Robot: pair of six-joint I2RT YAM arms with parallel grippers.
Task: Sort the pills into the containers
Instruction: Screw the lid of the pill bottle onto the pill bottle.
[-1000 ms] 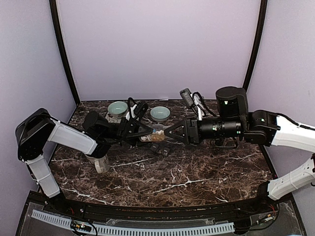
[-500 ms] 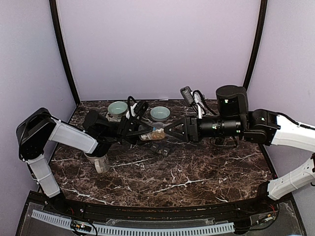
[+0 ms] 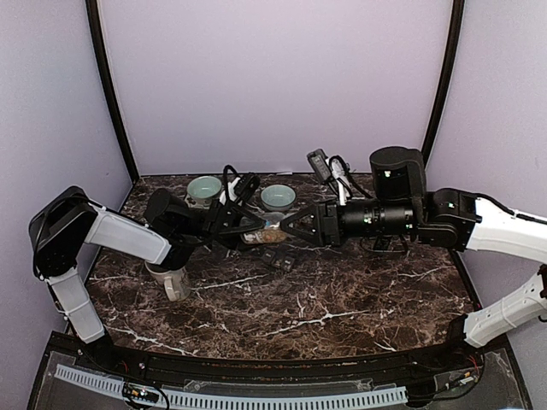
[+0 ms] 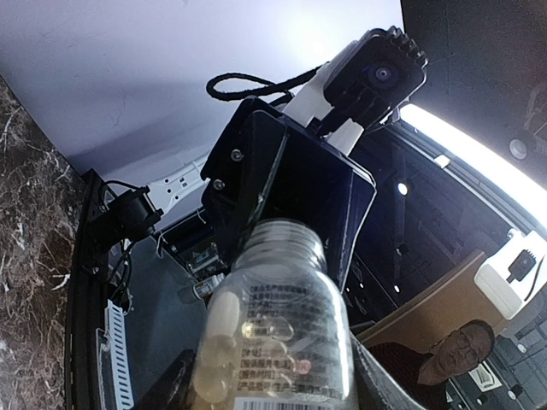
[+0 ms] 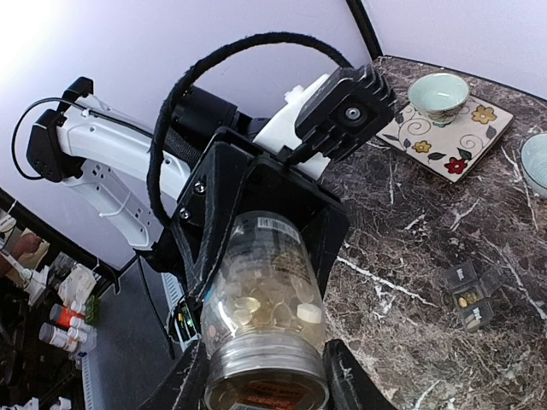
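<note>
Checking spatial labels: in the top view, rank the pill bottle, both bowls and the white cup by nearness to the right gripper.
1. pill bottle, held at the right gripper.
2. right bowl, just behind it.
3. left bowl, back left.
4. white cup, front left.

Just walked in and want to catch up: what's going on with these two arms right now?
Both arms meet in mid-air above the marble table, sharing one clear pill bottle with pills inside. The left gripper grips one end and the right gripper the other. On the table below lies a small pill organiser; behind it stand a bowl on a patterned tile and a second bowl.
</note>
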